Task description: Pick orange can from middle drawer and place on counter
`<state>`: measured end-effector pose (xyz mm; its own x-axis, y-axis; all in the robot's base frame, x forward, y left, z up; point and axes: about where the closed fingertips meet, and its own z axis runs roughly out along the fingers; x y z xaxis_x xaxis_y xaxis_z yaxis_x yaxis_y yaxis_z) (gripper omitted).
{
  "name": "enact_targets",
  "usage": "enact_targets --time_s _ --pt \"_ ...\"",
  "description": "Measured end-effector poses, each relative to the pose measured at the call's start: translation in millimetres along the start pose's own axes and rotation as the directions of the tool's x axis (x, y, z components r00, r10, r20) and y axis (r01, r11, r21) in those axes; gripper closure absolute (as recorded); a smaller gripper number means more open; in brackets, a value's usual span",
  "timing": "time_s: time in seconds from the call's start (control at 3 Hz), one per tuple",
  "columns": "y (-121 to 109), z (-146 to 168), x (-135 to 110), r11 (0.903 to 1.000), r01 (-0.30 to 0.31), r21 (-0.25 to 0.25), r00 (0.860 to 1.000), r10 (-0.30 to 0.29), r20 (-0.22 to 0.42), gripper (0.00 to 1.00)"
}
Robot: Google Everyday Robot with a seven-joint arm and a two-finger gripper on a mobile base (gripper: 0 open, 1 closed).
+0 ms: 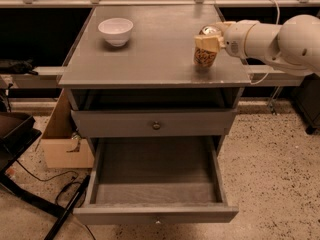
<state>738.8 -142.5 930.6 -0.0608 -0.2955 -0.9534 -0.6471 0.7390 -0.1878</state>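
The orange can point(204, 58) stands upright near the right front corner of the counter point(155, 54), its silver top showing behind the fingers. My gripper point(207, 42) reaches in from the right on a white arm and is opening around the can's upper part; one cream finger point(205, 42) covers the front of it. I cannot tell if the can's base touches the counter. The middle drawer point(155, 184) is pulled fully out below, and its inside is bare.
A white bowl point(115, 30) sits on the counter's back left. The upper drawer point(156, 125) with a round knob is shut. A cardboard box point(65, 151), cables and a black frame point(20, 134) lie on the floor at the left.
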Motion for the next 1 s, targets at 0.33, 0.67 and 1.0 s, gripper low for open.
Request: enact_targets --time_s 0.33,0.67,1.0 --pt "0.0 0.0 0.0 1.0000 0.000 0.000 1.000 0.000 0.000 0.53" --pt "0.0 0.0 0.0 1.0000 0.000 0.000 1.000 0.000 0.000 0.30" --pt "0.1 0.1 0.0 1.0000 0.000 0.000 1.000 0.000 0.000 0.06"
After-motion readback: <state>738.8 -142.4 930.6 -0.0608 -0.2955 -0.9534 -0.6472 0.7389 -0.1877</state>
